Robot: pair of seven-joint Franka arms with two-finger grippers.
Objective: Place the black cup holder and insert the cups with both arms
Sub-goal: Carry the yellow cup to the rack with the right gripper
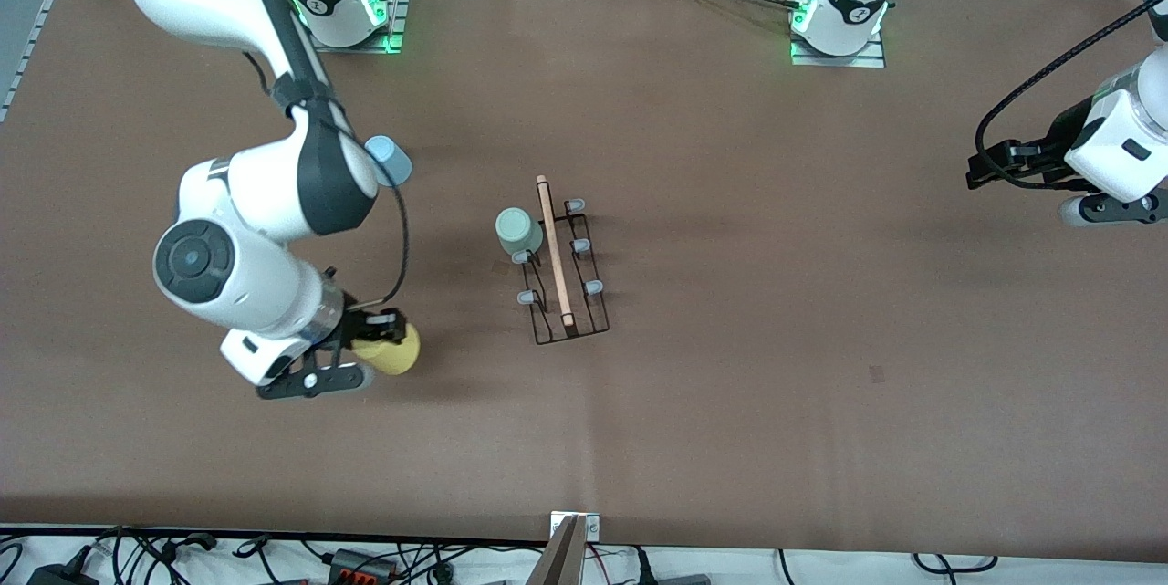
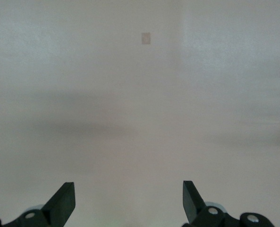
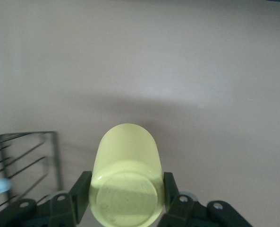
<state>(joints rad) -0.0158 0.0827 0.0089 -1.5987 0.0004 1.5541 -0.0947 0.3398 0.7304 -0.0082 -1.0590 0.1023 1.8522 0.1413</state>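
Note:
The black cup holder (image 1: 564, 279) stands mid-table, its wooden rod handle (image 1: 553, 247) on top. The pale green cup (image 1: 518, 232) sits upside down on one of its pegs. The light blue cup (image 1: 390, 159) stands on the table toward the right arm's end, partly hidden by that arm. My right gripper (image 1: 370, 349) is shut on the yellow cup (image 1: 397, 349) and holds it on its side well above the table. In the right wrist view the cup (image 3: 125, 161) sits between the fingers (image 3: 83, 187), with the holder (image 3: 31, 161) beside it. My left gripper (image 1: 1109, 206) waits open over bare table (image 2: 129, 196).
A small dark mark (image 1: 876, 373) lies on the brown table toward the left arm's end and shows in the left wrist view (image 2: 146, 38). A camera mount (image 1: 570, 548) stands at the table's near edge. Cables run along both long edges.

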